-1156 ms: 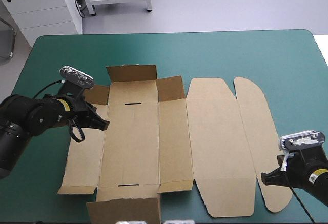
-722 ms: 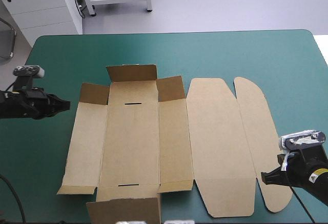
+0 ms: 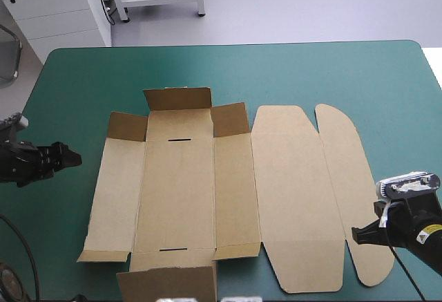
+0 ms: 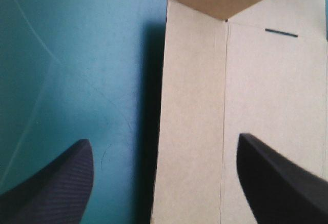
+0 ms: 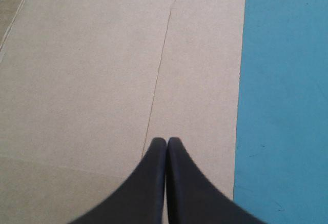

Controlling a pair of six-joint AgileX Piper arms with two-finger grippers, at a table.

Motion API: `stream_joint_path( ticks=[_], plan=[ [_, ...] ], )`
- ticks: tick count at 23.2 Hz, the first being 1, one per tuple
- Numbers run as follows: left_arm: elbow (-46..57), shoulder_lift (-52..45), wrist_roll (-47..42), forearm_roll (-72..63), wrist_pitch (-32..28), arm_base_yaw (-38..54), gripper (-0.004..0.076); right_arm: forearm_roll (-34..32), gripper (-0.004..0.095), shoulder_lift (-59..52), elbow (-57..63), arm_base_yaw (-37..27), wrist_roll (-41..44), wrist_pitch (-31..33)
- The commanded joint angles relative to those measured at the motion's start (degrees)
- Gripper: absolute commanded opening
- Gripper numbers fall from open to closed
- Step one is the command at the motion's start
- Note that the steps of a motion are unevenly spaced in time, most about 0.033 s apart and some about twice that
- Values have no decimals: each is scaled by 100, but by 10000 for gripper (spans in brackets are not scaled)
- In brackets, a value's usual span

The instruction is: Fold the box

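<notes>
L pincer [image 3: 71, 155] backed left off box [image 3: 179, 177]; R pincer [image 3: 355, 235] over it.

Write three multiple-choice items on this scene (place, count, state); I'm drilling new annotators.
1. Where is the left gripper relative to the box?
A) over its middle
B) beside it, near the table's left edge
C) at the table's far edge

2. How many dark slots has the box?
A) two
B) four
C) none

3. The right gripper is:
A) wide open
B) clamped on cloth
C) shut

Key: 1 B, it hangs left of the box; 2 A, one slot near each end of the middle panel; 3 C, its fingers meet in one arch.
</notes>
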Motion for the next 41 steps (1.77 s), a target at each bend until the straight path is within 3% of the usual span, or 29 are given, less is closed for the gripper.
stream_joint_path(
  ticks=[1, 9, 21, 28, 35, 41],
  plan=[
    [371, 68, 2, -237, 38, 13, 600, 10, -15, 26, -134, -20, -66, -342],
    [1485, 438, 289, -599, 118, 2, 600, 10, -15, 26, -134, -20, -76, -353],
    [1502, 461, 337, -649, 223, -307, 600, 10, -15, 26, -134, -20, -76, -353],
    [1942, 708, 521, -617, -117, -639, 600, 19, -15, 26, -134, -20, -76, -394],
    [1952, 708, 766, -1200, 398, -819, 600, 54, -15, 26, -134, -20, -76, -430],
    [1952, 708, 752, -1081, 252, -1151, 599, 96, -15, 26, -134, -20, -76, -430]
  ],
)
